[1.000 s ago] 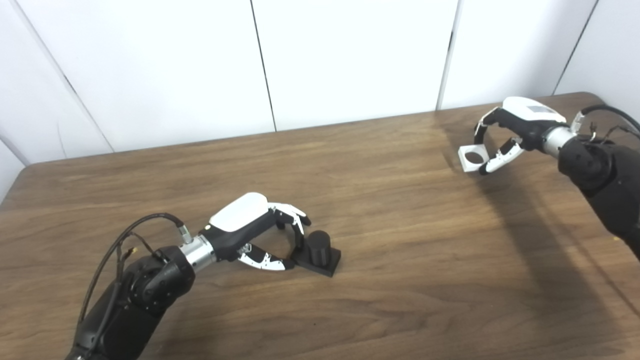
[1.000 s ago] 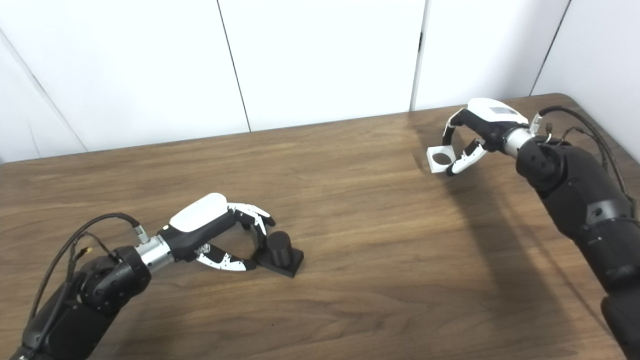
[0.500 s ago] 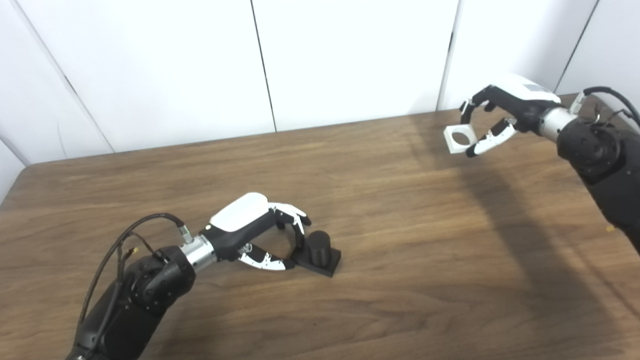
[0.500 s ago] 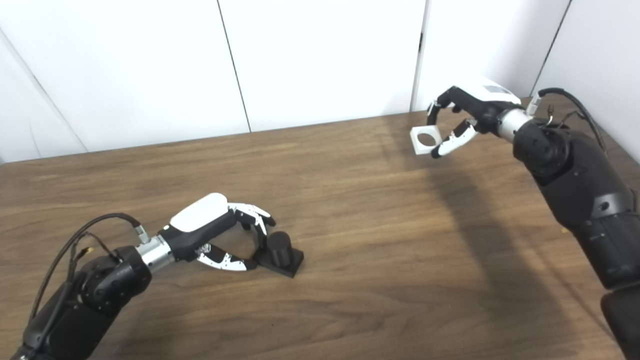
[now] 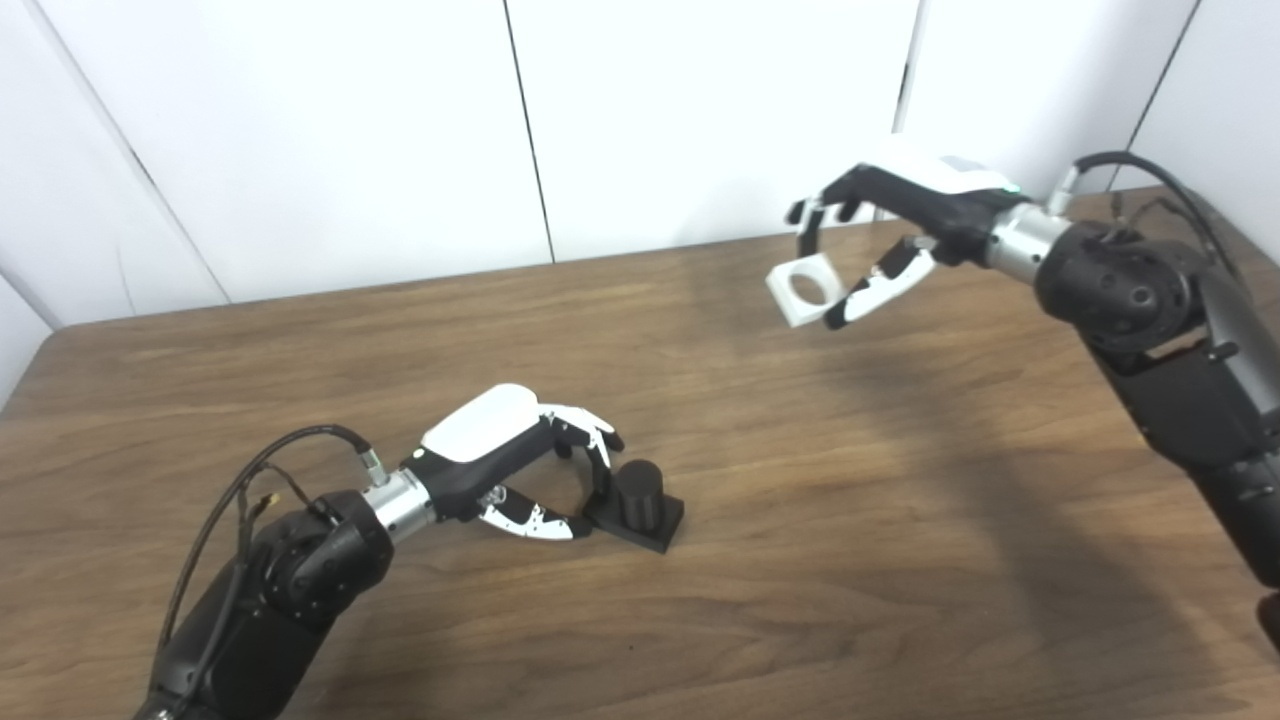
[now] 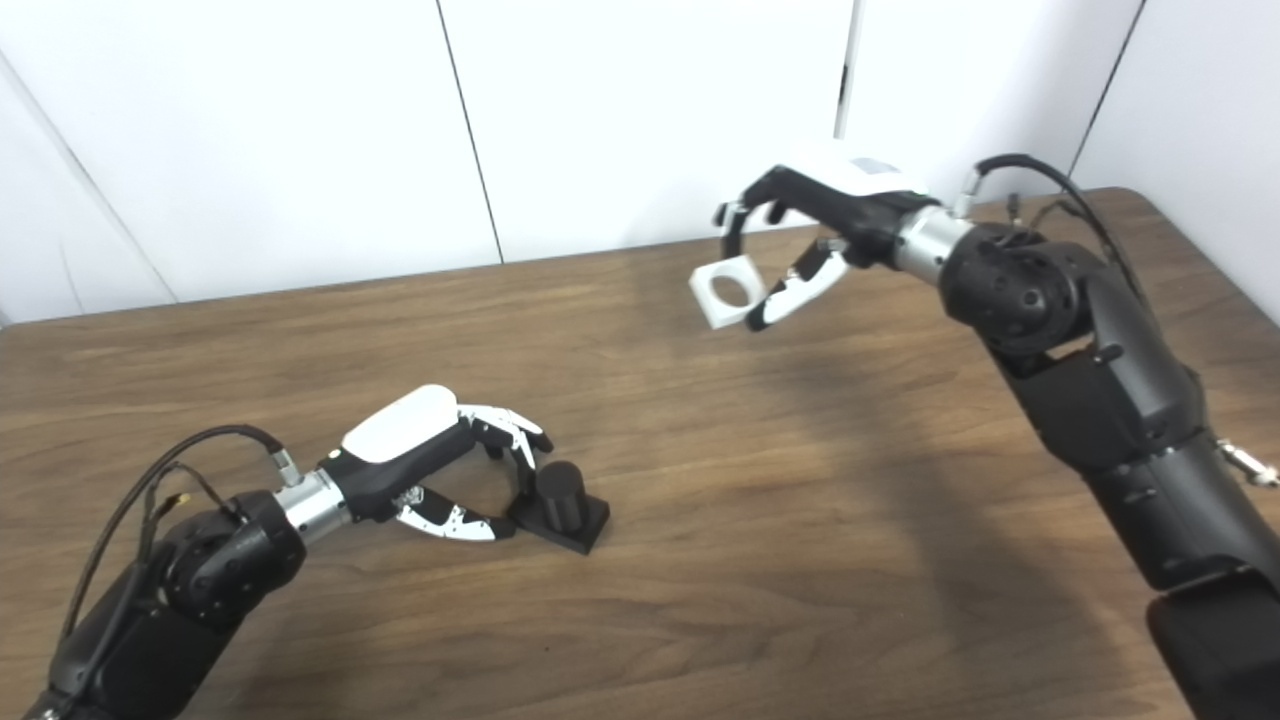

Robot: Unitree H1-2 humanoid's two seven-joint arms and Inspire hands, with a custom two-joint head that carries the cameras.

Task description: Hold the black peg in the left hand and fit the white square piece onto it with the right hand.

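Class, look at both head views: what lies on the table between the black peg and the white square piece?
Nothing: only bare wooden table separates black peg from white square piece, seen in both eye views.

My left hand (image 5: 520, 470) low, fingers pinching the peg (image 5: 637, 497) base; right hand (image 5: 880, 235) raised, gripping the square piece (image 5: 803, 291).

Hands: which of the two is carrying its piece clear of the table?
The right hand: it holds the white square piece in the air. The left hand grips the black peg, whose base sits on the table.
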